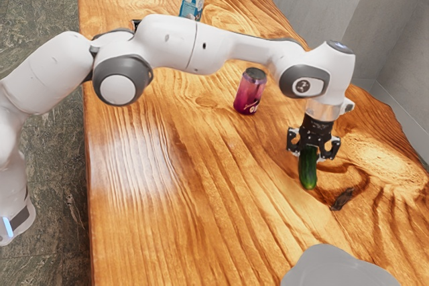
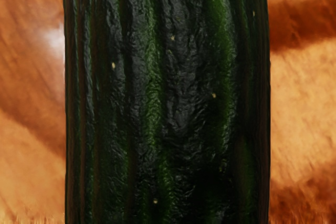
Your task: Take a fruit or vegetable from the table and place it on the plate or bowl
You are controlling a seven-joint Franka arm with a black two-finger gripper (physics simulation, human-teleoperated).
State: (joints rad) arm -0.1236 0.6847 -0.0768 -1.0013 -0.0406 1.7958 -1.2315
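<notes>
The cucumber [image 1: 308, 171] was level, its body clamped between the two fingers of the pincer [image 1: 310, 153], which held it from both sides. Its underside was close to the counter [image 1: 201, 199]; whether it touched the wood could not be told. In the wrist view the cucumber [image 2: 168, 98] ran dark green and bumpy just under the hand, with the counter [image 2: 302, 129] beyond it on either side.

Near the cucumber, toward the exterior view's right, lay a small dark speck [image 1: 342, 199] on the wood. A pale grey dish [image 1: 338, 267] sat at the near edge, well apart from the cucumber. A purple can [image 1: 250, 91] stood behind the arm's forearm, and a milk carton [image 1: 192, 1] at the far end.
</notes>
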